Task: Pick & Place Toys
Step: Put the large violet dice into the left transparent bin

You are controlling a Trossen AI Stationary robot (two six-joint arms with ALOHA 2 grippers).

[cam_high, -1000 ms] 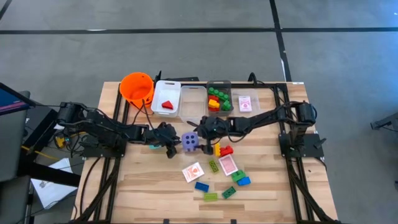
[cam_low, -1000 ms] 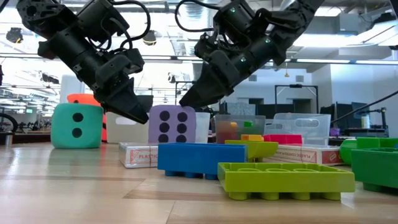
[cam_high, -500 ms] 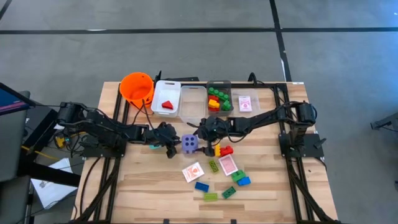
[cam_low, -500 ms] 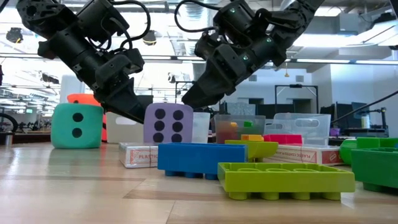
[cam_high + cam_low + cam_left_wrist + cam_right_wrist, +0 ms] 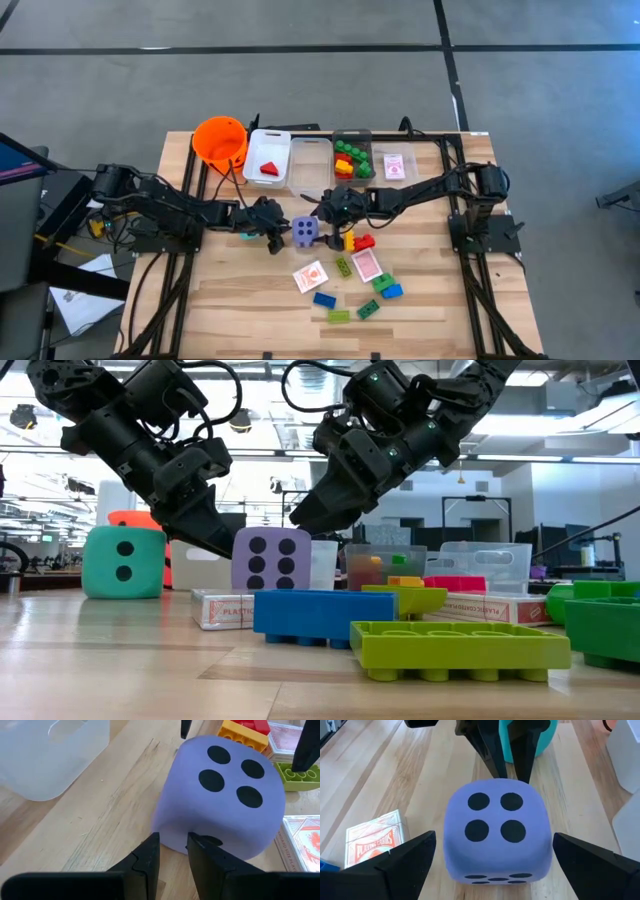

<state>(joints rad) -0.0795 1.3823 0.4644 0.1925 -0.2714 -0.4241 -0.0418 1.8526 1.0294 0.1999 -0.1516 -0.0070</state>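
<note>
The purple die (image 5: 305, 230) stands on the table's middle, four pips up, with one face flat on the wood. My right gripper (image 5: 497, 865) comes from the table's right and is open wide, one finger on either side of the die, clear of it. My left gripper (image 5: 173, 847) comes slanting down from the table's left. Its fingers are only narrowly apart, their tips at the die's left side. The teal die (image 5: 123, 562) sits on the table behind the left gripper. My left gripper's fingertips (image 5: 150, 845) stand at the purple die's left-facing side, level with its upper part. They slant down from the table's left, and nothing is between them. Whether they touch the die I cannot tell. The die rests on the table.
Along the far edge stand an orange bucket (image 5: 220, 140) and several clear bins (image 5: 311, 165), one with a red wedge (image 5: 268, 167), one with bricks, one with a card pack. Loose bricks (image 5: 324, 299) and red-backed cards (image 5: 311, 277) lie toward the near edge.
The purple die has shifted a little toward the table's left and turned slightly, staying on the wood. Both grippers have kept their places and their openings.
</note>
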